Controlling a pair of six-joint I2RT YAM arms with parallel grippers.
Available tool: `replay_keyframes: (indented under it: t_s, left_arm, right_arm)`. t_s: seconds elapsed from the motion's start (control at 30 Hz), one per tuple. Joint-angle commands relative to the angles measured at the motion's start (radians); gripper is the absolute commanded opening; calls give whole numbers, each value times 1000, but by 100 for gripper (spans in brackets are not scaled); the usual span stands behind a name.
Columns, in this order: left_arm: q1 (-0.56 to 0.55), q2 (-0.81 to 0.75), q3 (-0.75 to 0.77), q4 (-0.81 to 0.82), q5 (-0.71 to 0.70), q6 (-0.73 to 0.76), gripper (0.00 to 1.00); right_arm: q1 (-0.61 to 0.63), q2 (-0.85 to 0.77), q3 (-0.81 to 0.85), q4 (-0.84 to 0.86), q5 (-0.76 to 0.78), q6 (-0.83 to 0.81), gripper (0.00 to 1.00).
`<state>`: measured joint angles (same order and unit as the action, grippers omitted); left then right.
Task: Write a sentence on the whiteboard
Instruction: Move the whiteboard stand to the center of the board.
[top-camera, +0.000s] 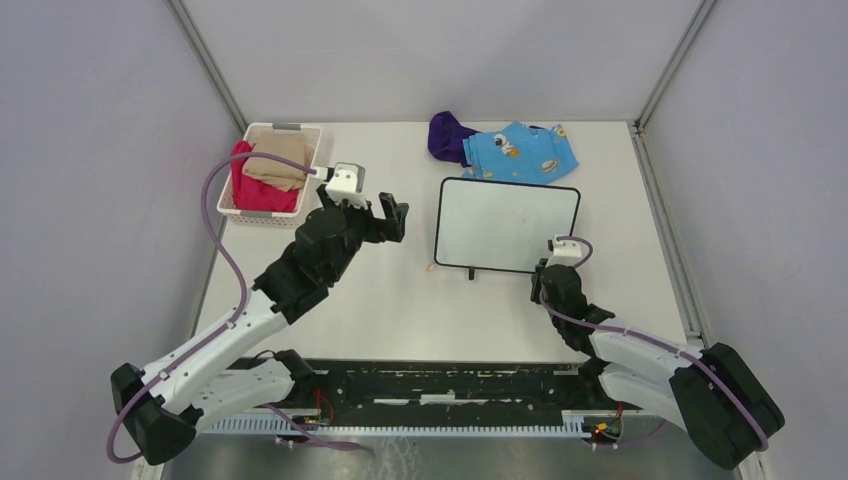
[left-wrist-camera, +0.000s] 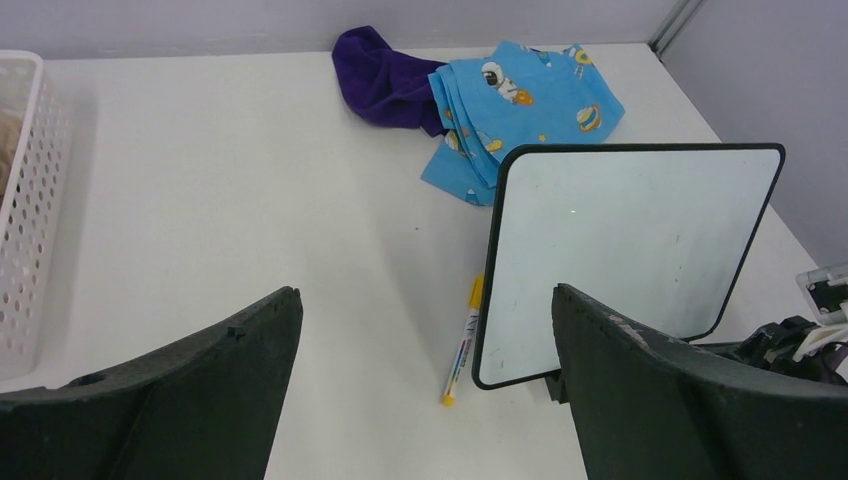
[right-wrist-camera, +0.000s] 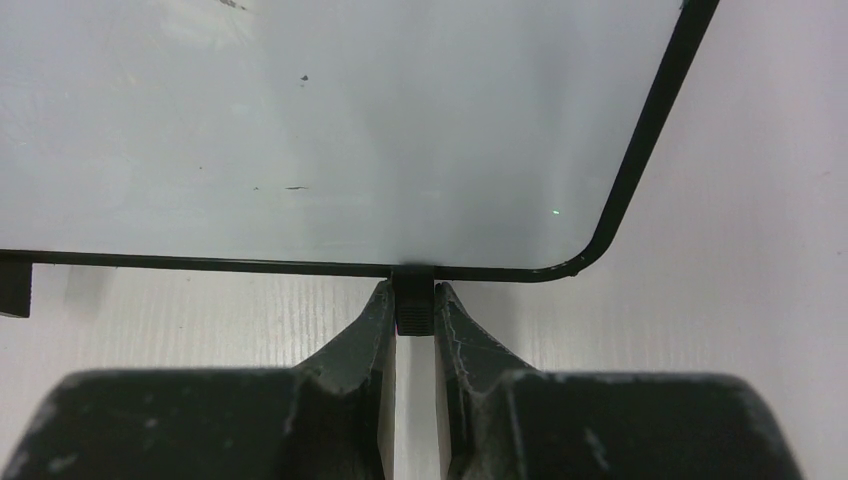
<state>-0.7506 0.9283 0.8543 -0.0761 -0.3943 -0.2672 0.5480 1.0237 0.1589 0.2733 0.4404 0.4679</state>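
Two arms, one table (top-camera: 400, 300), contents as follows. Item one: whiteboard (top-camera: 508, 225) (left-wrist-camera: 630, 250) (right-wrist-camera: 300, 130), small, rectangular, thin black frame with rounded corners, set right of the table's centre; its face is plain white with a few faint dark specks; it stands up on its black feet. Item two: right gripper (top-camera: 548, 272) (right-wrist-camera: 412, 300), at the board's bottom edge close to its right corner, fingers drawn together and clamped on the black foot (right-wrist-camera: 412, 308) that sticks out below the frame; a second foot (right-wrist-camera: 14, 285) shows at the left edge of the right wrist view. Item three: left gripper (top-camera: 385, 215) (left-wrist-camera: 425, 300), poised above the table left of the board, apart from it, fingers spread wide with nothing between them. Item four: marker (top-camera: 432, 266) (left-wrist-camera: 462, 345), white barrel with yellow ends, lying on the table just beside the board's left edge near its bottom corner. Item five: white perforated basket (top-camera: 258, 217) (left-wrist-camera: 30, 200) at the far left, holding a red cloth (top-camera: 260, 190) with a beige cloth (top-camera: 275, 165) on top. Item six: purple cloth (top-camera: 450, 135) (left-wrist-camera: 385, 80), bunched at the far edge. Item seven: blue patterned cloth (top-camera: 525, 152) (left-wrist-camera: 520, 100), folded, touching the purple one and lying just behind the board.
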Motion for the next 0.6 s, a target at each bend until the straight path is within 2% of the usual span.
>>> replay_keyframes:
  t_s: [0.0,0.33,0.5,0.57]
  left_arm:
    - [-7,4,25,18,-29,19,99]
    - [-8,19,25,14,-36,22,99]
    - [-9,31,24,13,-41,23,99]
    - [-9,41,22,13,-46,25,99]
  right_arm:
    - [0,-17,21,-161,80,15,0]
    - [1,-49,31,-232,121,-30,0]
    - [1,-70,27,-239,104,-46,19]
    - [1,-77,31,-248,93,-46,30]
